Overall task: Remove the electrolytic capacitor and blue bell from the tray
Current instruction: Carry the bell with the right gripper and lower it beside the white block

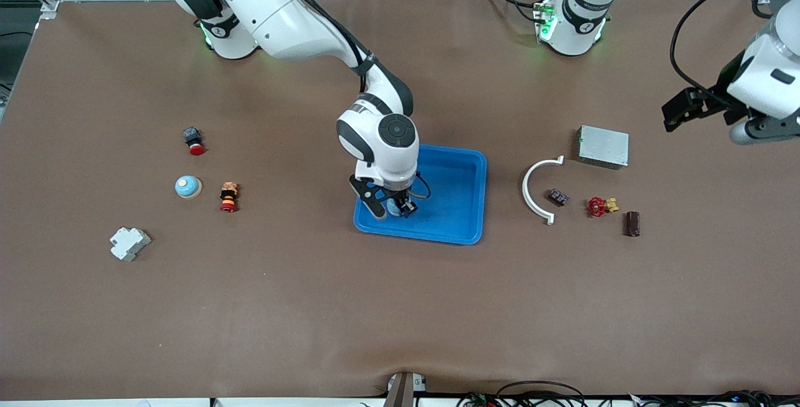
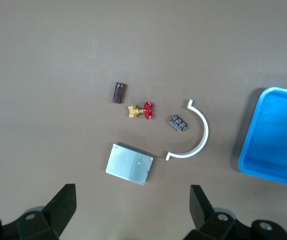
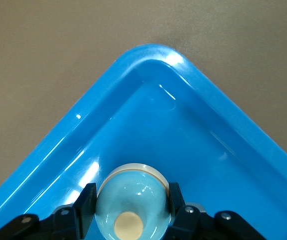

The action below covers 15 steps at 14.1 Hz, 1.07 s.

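Hugging tray [image 3: 58, 135] corner: right gripper [image 3: 132, 202], bell [image 3: 132, 207].

The right gripper [image 1: 392, 207] is lowered with its fingers closed; the left gripper [image 2: 132, 200] is held aloft, fingers spread, waiting.

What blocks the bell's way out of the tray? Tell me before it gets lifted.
Nothing visible. The right gripper has its jaws shut on the blue bell in a corner of the tray. Only the tray's low rim stands between it and the bare table beside the tray.
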Tool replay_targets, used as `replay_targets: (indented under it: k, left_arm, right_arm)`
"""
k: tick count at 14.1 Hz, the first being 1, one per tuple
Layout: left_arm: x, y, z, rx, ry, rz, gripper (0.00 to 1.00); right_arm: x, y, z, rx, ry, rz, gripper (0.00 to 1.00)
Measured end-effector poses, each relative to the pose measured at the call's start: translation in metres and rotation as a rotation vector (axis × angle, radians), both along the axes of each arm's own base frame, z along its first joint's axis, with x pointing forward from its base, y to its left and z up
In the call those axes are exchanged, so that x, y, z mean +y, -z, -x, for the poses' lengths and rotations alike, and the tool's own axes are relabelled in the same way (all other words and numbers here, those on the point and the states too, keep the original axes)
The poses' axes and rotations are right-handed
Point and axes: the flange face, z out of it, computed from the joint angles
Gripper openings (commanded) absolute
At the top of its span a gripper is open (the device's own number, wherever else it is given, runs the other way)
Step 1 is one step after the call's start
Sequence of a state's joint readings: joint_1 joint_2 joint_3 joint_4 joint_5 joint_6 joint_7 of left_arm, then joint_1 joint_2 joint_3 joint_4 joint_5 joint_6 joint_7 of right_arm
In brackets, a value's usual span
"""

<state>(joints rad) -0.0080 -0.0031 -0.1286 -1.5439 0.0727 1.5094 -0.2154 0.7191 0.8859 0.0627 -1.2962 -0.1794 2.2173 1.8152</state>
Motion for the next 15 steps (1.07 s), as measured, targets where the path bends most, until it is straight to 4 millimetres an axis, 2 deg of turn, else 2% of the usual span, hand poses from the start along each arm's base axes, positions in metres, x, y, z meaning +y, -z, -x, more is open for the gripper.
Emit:
replay_targets:
  k: [2,4,6,9,11,15]
  left_arm:
    - [0.006,-0.004,0.014,0.001,-0.016,0.024,1.0]
    - [0.009,-0.006,0.02,0.0,-0.023,0.029,1.0]
    - [0.005,-0.005,0.021,0.004,-0.016,0.032,1.0]
    - [-0.006,-0.003,0.022,0.008,0.004,0.031,1.0]
    - [-0.007,-0.002,0.023,0.009,0.007,0.03,1.0]
    - [-0.006,-0.002,0.022,0.009,0.005,0.031,1.0]
  right_arm:
    - [0.001,-0.023,-0.003,0.037,0.001,0.012,0.0]
    - [-0.005,-0.052,-0.012,0.075,-0.042,-0.007,0.0]
    - [-0.027,-0.083,-0.03,0.094,-0.126,-0.011,0.0]
    - [-0.084,-0.127,-0.06,0.139,-0.236,0.008,0.0]
    - [-0.121,-0.148,-0.078,0.139,-0.292,0.003,0.0]
    - [-0.201,-0.166,-0.103,0.155,-0.432,0.009,0.0]
